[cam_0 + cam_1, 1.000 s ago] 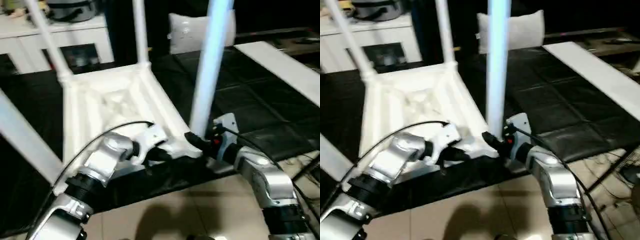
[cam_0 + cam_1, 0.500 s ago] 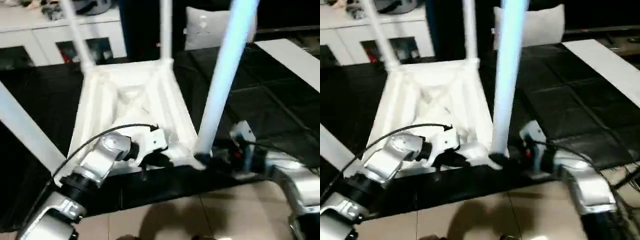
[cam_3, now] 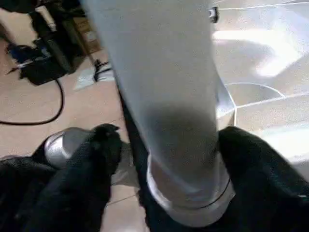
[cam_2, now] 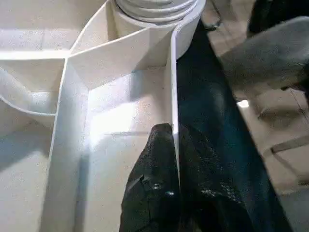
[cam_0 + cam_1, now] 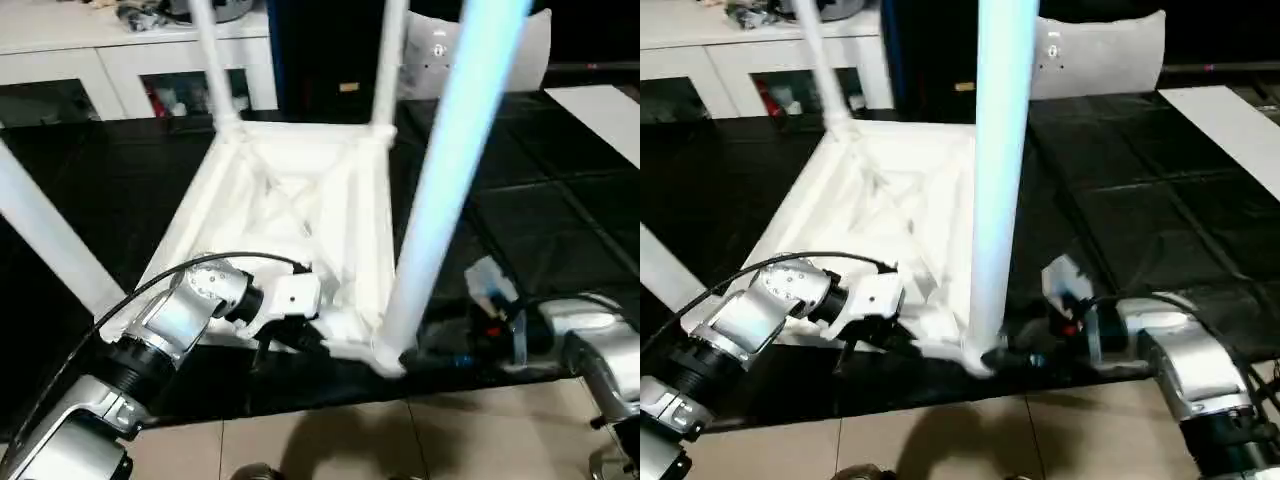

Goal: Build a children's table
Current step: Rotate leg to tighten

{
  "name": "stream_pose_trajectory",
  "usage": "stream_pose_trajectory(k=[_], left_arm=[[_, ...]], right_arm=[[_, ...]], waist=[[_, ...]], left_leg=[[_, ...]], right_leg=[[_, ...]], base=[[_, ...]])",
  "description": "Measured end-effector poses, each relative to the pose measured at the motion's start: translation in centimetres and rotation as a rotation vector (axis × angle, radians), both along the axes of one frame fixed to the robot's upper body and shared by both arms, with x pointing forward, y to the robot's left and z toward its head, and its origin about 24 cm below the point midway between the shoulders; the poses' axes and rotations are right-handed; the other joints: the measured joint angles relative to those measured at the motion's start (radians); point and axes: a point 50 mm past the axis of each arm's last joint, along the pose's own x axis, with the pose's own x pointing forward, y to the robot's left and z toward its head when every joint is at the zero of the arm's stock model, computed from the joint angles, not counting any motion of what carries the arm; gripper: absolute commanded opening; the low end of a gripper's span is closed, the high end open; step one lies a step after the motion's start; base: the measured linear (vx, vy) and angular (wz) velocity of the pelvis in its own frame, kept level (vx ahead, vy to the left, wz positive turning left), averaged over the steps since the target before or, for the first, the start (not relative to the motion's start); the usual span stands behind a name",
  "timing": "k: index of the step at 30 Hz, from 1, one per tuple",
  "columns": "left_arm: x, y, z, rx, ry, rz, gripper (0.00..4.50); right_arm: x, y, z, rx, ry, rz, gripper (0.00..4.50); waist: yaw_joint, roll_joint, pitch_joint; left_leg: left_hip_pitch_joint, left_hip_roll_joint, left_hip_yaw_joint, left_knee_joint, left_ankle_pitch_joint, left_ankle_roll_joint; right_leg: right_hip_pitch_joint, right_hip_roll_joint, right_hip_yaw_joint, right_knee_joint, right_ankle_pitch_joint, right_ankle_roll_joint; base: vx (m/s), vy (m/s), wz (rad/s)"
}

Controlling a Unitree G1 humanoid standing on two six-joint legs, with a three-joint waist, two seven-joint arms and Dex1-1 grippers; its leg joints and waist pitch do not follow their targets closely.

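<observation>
Tabletop [image 5: 300, 200] rim is pinched by left gripper [image 4: 171, 159]; upright near leg [image 5: 440, 190], at 3 o'clock, is straddled by spread right gripper [image 3: 164, 159].

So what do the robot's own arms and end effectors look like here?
Both forearms are silver metal cylinders with black ribbed joint rings. The left arm carries a white wrist housing and a looping black cable. The right arm has a white wrist bracket with red and blue wiring. Each end effector has two black fingers.

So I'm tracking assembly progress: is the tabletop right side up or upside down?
Upside down. The tabletop lies with its ribbed underside facing up, and the legs rise from its corner sockets.
</observation>
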Motion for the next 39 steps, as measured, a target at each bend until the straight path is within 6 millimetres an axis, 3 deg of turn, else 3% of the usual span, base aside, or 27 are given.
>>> stream_pose_trajectory(k=[13,20,24,25,29,30,33,34,36,37,38,39], left_arm=[[-0.1,0.1,-0.1,0.010,0.006,-0.034,0.00],[0.0,0.8,-0.3,0.003,0.065,0.069,0.00],[1.1,1.3,-0.5,-0.007,0.035,0.291,0.00],[1.4,1.2,-0.5,-0.018,0.023,0.352,0.00],[1.9,-0.6,-1.0,-0.072,0.016,0.481,0.00],[2.1,-1.0,-1.1,-0.084,0.016,0.517,0.00],[2.4,-1.5,-1.3,-0.091,0.010,0.569,0.00],[2.4,-1.6,-1.3,-0.090,0.007,0.572,0.00],[2.4,-1.9,-1.2,-0.096,0.007,0.564,0.00],[2.5,-2.0,-1.1,-0.096,0.001,0.557,0.00],[2.5,-2.2,-1.0,-0.097,-0.002,0.547,0.00],[2.4,-2.3,-1.0,-0.098,0.000,0.535,0.00]], right_arm=[[0.6,0.8,-0.3,0.022,0.026,0.052,2.17],[0.5,2.1,-0.7,0.047,0.028,-0.038,2.06],[2.3,3.7,-1.2,0.050,-0.001,-0.352,2.03],[3.1,4.1,-1.2,0.045,-0.007,-0.461,2.02],[4.8,4.8,-1.2,0.011,-0.026,-0.680,2.02],[5.1,4.9,-1.3,0.003,-0.032,-0.721,2.02],[5.4,5.5,-1.5,0.003,-0.055,-0.799,2.69],[5.4,5.7,-1.6,0.016,-0.049,-0.817,2.68],[5.5,5.8,-1.5,0.026,-0.054,-0.832,2.81],[5.4,5.6,-1.6,0.027,-0.066,-0.829,2.96],[5.2,5.3,-1.7,0.025,-0.072,-0.822,3.08],[5.1,5.2,-1.8,0.026,-0.074,-0.816,3.08]], waist=[[-0.001,-0.006,-0.003],[-0.008,-0.004,-0.005],[-0.055,-0.005,-0.005],[-0.077,-0.004,-0.005],[-0.128,0.004,-0.003],[-0.135,0.007,-0.002],[-0.149,0.013,0.004],[-0.157,0.016,0.008],[-0.155,0.028,0.016],[-0.135,0.027,0.019],[-0.123,0.010,0.021],[-0.113,-0.007,0.024]], left_leg=[[0.001,0.000,0.003,0.003,0.000,0.000],[0.003,0.000,0.004,0.003,0.001,-0.001],[0.008,0.000,0.003,0.004,0.002,-0.003],[0.007,0.000,-0.001,0.005,0.002,-0.003],[0.004,0.001,-0.026,0.006,0.001,-0.003],[0.005,0.004,-0.029,0.006,0.001,-0.003],[0.011,0.005,-0.029,0.005,0.001,-0.003],[0.015,0.007,-0.030,0.005,0.001,-0.003],[0.013,0.013,-0.032,0.003,0.001,-0.003],[0.013,0.012,-0.022,-0.002,0.001,-0.004],[0.025,0.007,-0.007,-0.001,0.001,-0.004],[0.042,-0.004,0.001,0.001,-0.005,-0.011]], right_leg=[[0.001,0.002,0.007,0.000,0.002,0.000],[0.001,0.003,0.008,0.004,0.001,0.002],[0.002,0.003,0.007,0.003,-0.001,0.006],[0.002,0.003,0.002,-0.002,-0.001,0.006],[0.011,0.002,-0.032,-0.033,-0.001,0.006],[0.017,0.003,-0.040,-0.041,-0.001,0.006],[0.026,0.002,-0.045,-0.047,-0.001,0.006],[0.032,0.002,-0.051,-0.050,-0.001,0.006],[0.040,0.000,-0.062,-0.052,-0.008,0.009],[0.034,0.001,-0.041,-0.008,-0.028,0.000],[0.025,0.003,-0.007,0.023,-0.046,0.002],[0.011,0.004,0.017,0.036,-0.043,0.010]], base=[[0.000,0.000,0.00],[0.000,0.000,0.00],[-0.038,0.000,-0.08],[-0.059,0.019,-0.22],[-0.028,0.013,-0.11],[0.000,0.000,0.00],[0.000,0.000,0.00],[0.000,0.000,0.00],[0.000,0.000,0.00],[0.000,0.000,0.00],[0.000,0.000,0.00],[0.042,-0.081,0.19]])
